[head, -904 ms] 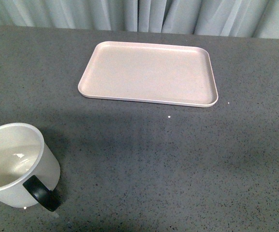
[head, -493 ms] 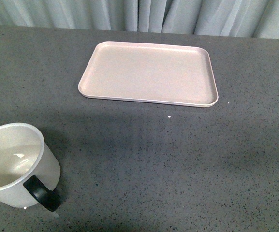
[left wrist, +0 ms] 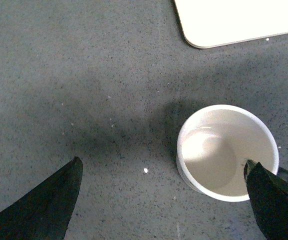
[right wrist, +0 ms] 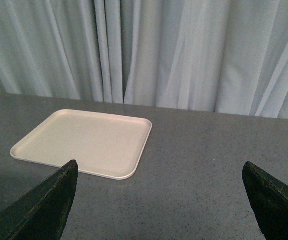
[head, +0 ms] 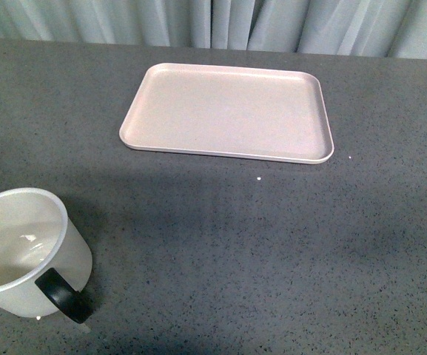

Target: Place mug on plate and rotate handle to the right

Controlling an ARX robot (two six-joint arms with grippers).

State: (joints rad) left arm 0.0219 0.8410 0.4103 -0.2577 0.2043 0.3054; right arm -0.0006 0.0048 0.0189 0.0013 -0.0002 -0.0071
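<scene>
Nothing moved, glossy white mug (head: 22,244), black loop handle (head: 61,296), rect. pink plate (head: 228,111), left pincer (left wrist: 161,162) & right pincer (right wrist: 158,164) apart.

We see a dark grey speckled bench (head: 287,251) reaching back to a pale curtain. The plate (head: 228,111) lies flat on its far side. The mug (head: 21,248) stands upright on the bench at the near left, well apart from the plate, its handle (head: 59,294) turned toward us. A few white specks (head: 260,178) lie near the plate.
</scene>
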